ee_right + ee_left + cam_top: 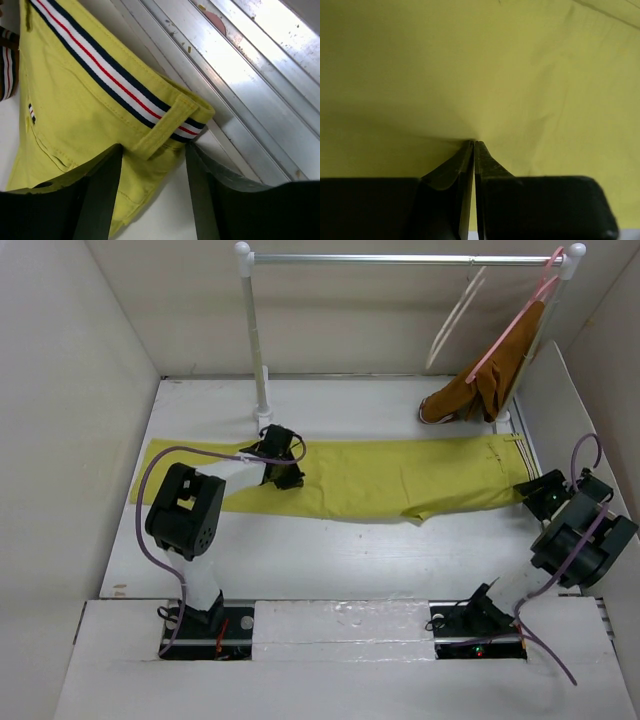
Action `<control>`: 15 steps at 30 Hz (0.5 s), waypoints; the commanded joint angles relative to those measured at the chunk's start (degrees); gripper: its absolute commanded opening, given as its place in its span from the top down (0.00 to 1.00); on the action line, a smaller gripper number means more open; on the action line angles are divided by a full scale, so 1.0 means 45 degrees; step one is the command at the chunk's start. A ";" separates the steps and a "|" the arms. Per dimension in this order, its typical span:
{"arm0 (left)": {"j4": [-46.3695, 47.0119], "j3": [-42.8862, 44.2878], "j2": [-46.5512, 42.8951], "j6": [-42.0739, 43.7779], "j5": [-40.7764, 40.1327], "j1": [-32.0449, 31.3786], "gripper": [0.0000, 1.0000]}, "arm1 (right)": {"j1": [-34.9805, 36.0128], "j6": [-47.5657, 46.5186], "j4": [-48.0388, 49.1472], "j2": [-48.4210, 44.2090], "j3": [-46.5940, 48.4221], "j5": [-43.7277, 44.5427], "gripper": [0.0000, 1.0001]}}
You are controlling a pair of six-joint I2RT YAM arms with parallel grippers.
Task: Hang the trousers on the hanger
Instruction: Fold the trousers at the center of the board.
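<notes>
Spanning the table (330,560) nearly wall to wall, the trousers (400,475) lie flat before the rail (400,258), whose right end carries a brown garment (490,380) and the hanger (455,315); left pincer (474,143) pinched shut on leg cloth, right pincer (154,146) open astride the waistband (125,95) corner.

Matt woven cloth trousers (400,475), smooth striped waistband (115,80), shiny metal rail (400,258), perhaps plastic hanger (458,308)

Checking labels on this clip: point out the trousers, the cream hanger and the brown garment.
trousers (380,478): top external view, mid-leg cloth.
cream hanger (455,315): top external view, slim rod.
brown garment (488,382): top external view, draped cloth.
</notes>
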 commanded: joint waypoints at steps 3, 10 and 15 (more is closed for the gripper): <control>-0.0644 -0.0974 -0.0675 -0.0256 -0.0779 0.0475 0.98 | 0.0578 0.1262 0.1476 0.0867 -0.0316 0.0363 0.61; -0.0897 -0.2205 -0.1553 -0.0002 -0.1131 0.0886 0.99 | 0.0810 -0.0939 -0.1642 -0.3498 -0.0278 0.1180 1.00; -0.1074 -0.2382 -0.1848 0.0329 -0.0993 0.0886 0.99 | 0.2508 -0.1608 -0.4905 -0.8401 -0.0395 0.2314 1.00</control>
